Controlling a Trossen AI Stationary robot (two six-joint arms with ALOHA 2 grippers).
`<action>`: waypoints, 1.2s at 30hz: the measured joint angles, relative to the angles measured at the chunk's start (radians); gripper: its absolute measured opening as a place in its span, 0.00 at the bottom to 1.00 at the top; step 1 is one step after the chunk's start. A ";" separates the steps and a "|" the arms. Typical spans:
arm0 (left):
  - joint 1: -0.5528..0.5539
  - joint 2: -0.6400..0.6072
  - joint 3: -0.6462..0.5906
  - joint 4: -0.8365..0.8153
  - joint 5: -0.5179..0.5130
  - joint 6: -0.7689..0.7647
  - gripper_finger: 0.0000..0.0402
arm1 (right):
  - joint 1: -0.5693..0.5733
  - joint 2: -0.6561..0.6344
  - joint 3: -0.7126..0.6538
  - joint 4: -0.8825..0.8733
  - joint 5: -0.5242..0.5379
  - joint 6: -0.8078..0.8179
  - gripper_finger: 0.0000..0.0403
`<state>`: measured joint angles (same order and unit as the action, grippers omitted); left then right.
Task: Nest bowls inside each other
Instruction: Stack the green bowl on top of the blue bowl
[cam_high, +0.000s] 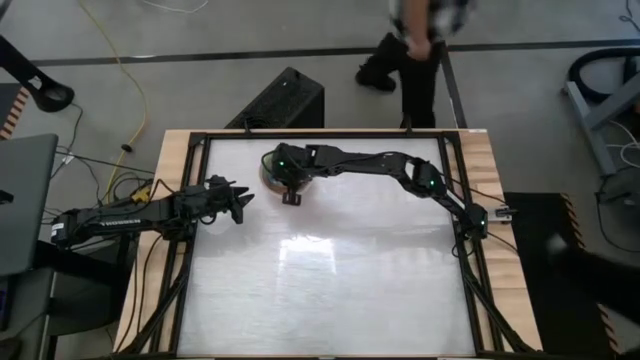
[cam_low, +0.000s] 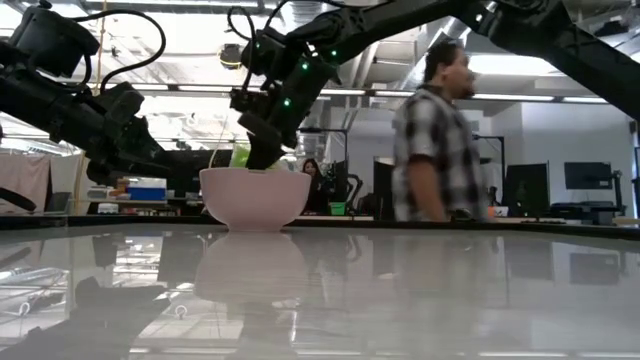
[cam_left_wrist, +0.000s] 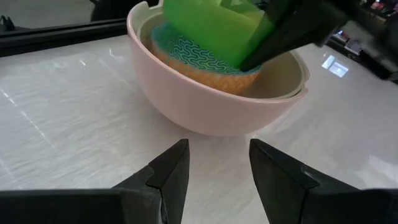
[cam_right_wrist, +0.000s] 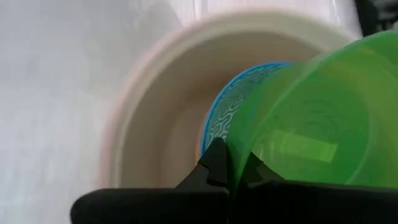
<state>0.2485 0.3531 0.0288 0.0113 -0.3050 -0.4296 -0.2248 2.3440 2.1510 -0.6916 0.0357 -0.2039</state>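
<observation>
High view: "THOSSEN"-like lettering, left arm (cam_high: 110, 217); exact spelling unclear.

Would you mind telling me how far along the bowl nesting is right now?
Mostly done: the blue bowl already sits inside the stacked large bowls. In hand: the right pincer grips the green bowl's rim, tilted above the stack. Left: lowering it in and releasing. The left pincer waits nearby, open.
</observation>
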 joint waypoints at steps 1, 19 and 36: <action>0.000 0.000 0.000 0.000 0.000 0.000 0.39 | 0.001 0.000 -0.007 -0.005 0.001 -0.001 0.01; 0.000 0.000 0.000 0.000 0.000 0.000 0.39 | 0.001 -0.002 -0.012 -0.077 0.012 -0.007 0.03; 0.000 0.000 0.000 0.000 -0.001 0.000 0.39 | 0.006 0.000 0.118 -0.216 0.018 -0.004 0.32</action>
<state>0.2485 0.3531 0.0288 0.0113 -0.3060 -0.4297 -0.2185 2.3444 2.2688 -0.9075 0.0536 -0.2081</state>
